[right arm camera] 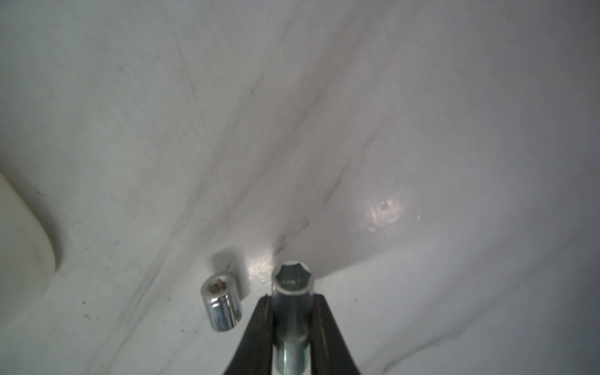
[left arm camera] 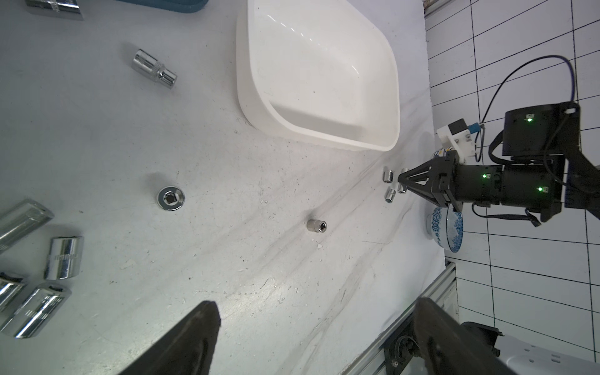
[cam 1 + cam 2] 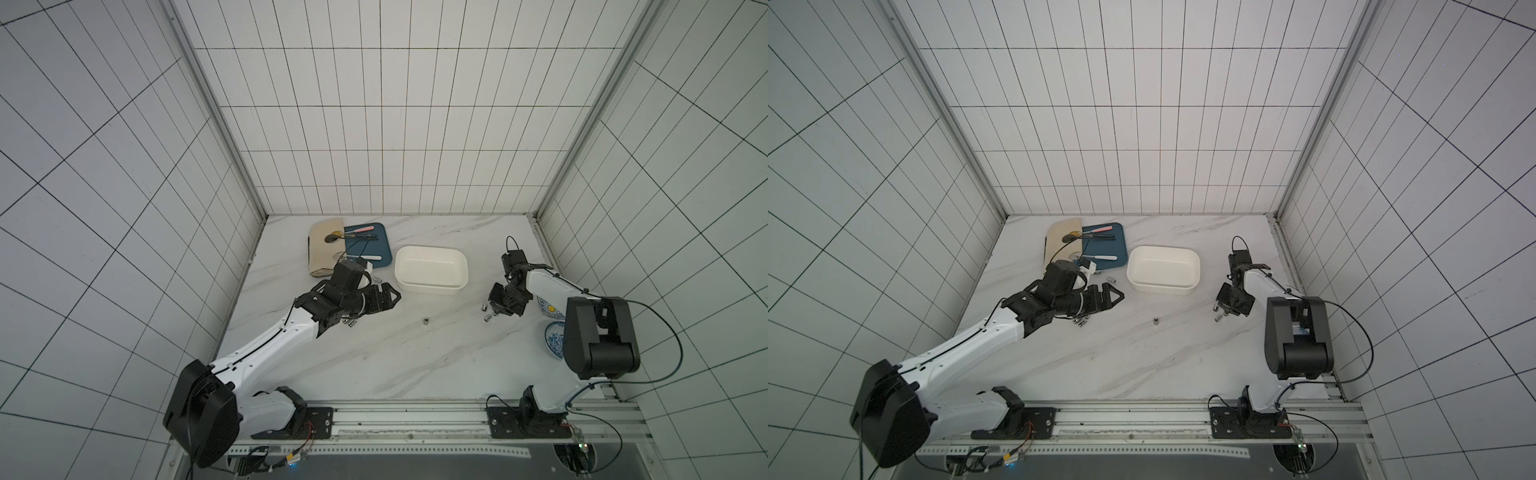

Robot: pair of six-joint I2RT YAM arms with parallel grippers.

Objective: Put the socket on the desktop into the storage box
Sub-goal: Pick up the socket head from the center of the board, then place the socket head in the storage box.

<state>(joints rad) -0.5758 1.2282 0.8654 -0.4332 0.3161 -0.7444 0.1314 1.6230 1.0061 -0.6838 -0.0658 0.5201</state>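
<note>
The white storage box (image 3: 431,268) stands at the back middle of the desktop and holds nothing. In the right wrist view my right gripper (image 1: 292,297) is shut on a chrome socket (image 1: 291,321), low over the marble, with a shorter socket (image 1: 220,305) lying beside it. In a top view the right gripper (image 3: 494,311) is right of the box. My left gripper (image 3: 392,297) hovers open left of the box, nothing between its fingers (image 2: 194,341). One socket (image 3: 426,321) stands alone mid-table. Several more sockets (image 2: 63,258) lie under the left arm.
A dark-blue tray (image 3: 370,245) with utensils and a beige cloth (image 3: 326,249) sit at the back left. A blue patterned plate (image 3: 555,338) and bowl (image 2: 446,227) are by the right arm. A metal rail (image 3: 407,411) runs along the front edge.
</note>
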